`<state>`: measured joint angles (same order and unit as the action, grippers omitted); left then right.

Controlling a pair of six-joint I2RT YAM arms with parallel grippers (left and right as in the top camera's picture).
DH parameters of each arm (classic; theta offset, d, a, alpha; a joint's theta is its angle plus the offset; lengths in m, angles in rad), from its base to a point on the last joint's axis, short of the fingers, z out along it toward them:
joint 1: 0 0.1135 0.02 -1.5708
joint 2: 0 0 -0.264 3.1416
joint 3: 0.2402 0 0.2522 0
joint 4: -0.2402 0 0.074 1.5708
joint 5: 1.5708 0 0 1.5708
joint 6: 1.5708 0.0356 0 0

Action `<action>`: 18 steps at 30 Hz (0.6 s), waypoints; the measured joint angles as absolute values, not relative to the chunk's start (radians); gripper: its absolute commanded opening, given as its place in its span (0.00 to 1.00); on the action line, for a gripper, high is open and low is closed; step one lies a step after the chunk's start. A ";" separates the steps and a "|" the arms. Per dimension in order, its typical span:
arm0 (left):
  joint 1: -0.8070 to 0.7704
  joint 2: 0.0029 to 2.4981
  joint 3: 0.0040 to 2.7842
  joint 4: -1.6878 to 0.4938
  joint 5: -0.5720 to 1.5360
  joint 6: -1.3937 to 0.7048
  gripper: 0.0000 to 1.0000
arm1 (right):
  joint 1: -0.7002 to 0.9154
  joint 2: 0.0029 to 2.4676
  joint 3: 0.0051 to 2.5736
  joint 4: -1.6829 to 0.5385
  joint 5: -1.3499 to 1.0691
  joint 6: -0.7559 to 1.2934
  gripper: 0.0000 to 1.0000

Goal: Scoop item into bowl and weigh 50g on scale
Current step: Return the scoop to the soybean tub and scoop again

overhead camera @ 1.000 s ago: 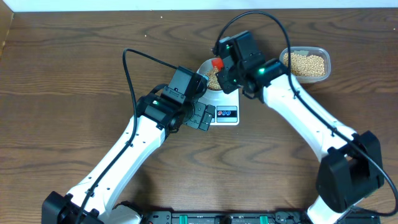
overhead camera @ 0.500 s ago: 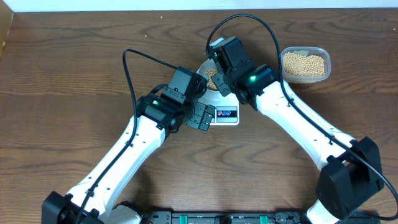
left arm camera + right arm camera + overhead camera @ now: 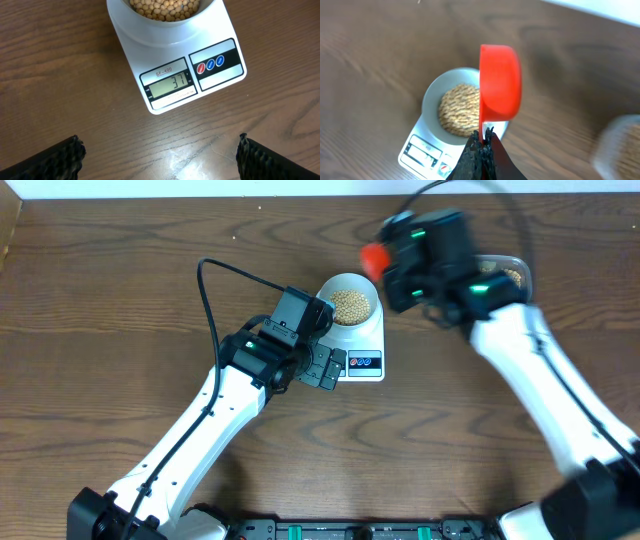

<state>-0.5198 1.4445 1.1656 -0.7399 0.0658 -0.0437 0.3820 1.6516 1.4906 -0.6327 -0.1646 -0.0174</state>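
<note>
The pale bowl [image 3: 350,300] holds tan beans [image 3: 351,304] and sits on the white scale [image 3: 362,350]. In the left wrist view the scale's display [image 3: 171,83] reads 37, with the bowl [image 3: 165,22] above it. My left gripper [image 3: 159,157] is open and empty over bare table just in front of the scale. My right gripper [image 3: 482,140] is shut on the handle of a red scoop [image 3: 500,82], held above the bowl's right side [image 3: 432,92]. The scoop [image 3: 374,256] shows blurred in the overhead view.
A clear plastic tub of beans [image 3: 510,275] stands at the back right, mostly hidden under my blurred right arm. The left arm's cable loops above the table left of the scale. The wooden table's far edge runs along the top.
My right arm has swung right and away from the bowl with the red scoop, uncovering the bowl. The left arm has not moved.
</note>
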 measured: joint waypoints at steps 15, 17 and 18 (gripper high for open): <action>-0.520 1.444 1.166 -0.740 0.066 -0.044 0.99 | -0.067 1.636 1.491 -0.850 -0.147 0.073 0.01; -0.520 1.444 1.166 -0.740 0.066 -0.044 0.99 | -0.067 1.695 1.491 -0.848 -0.137 0.075 0.01; -0.520 1.444 1.166 -0.740 0.066 -0.044 0.99 | -0.066 1.725 1.491 -0.848 -0.134 0.076 0.01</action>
